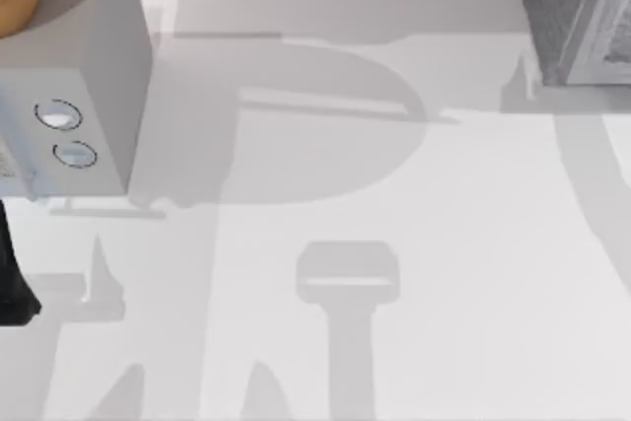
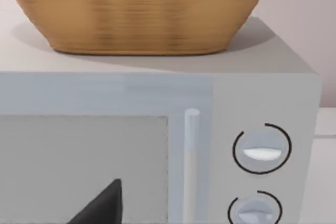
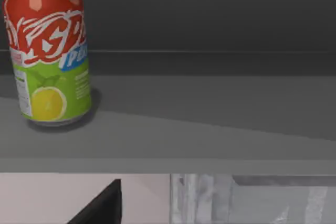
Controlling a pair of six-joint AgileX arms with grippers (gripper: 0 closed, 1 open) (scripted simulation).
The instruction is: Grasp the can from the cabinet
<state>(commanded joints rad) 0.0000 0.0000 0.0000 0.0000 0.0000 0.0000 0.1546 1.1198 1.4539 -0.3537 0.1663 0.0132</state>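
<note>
Top view: the table (image 1: 414, 244) carries a light-grey microwave (image 1: 99, 96) with two round dials at its left edge and the dark speckled cabinet (image 1: 572, 7) at its far right corner; a dark part of the left arm (image 1: 12, 273) lies at the left border, in front of the microwave.

Right wrist view: the can (image 3: 48, 51) stands upright on a grey shelf (image 3: 210, 124) inside the cabinet, nearer to the shelf's front lip than to the dark rear wall; its print is red and white above, green with a lemon below; a dark wedge, probably a finger of the right gripper (image 3: 100, 208), rises below the shelf edge, apart from the can; how far the claw is open cannot be told, and nothing is seen in its hold.

Left wrist view: the microwave front faces the camera, with a wicker basket (image 2: 142, 14) on its roof; a dark wedge, probably a finger of the left gripper (image 2: 100, 208), hangs before the door; its opening cannot be told either.

Judged risks: the finger sits lower than the shelf, so a straight advance may strike the lip; the can stands off to one side of the approach line, so an uncorrected reach may clip it and tip or roll it; a tall, smooth can may slip if gripped near the rim.
</note>
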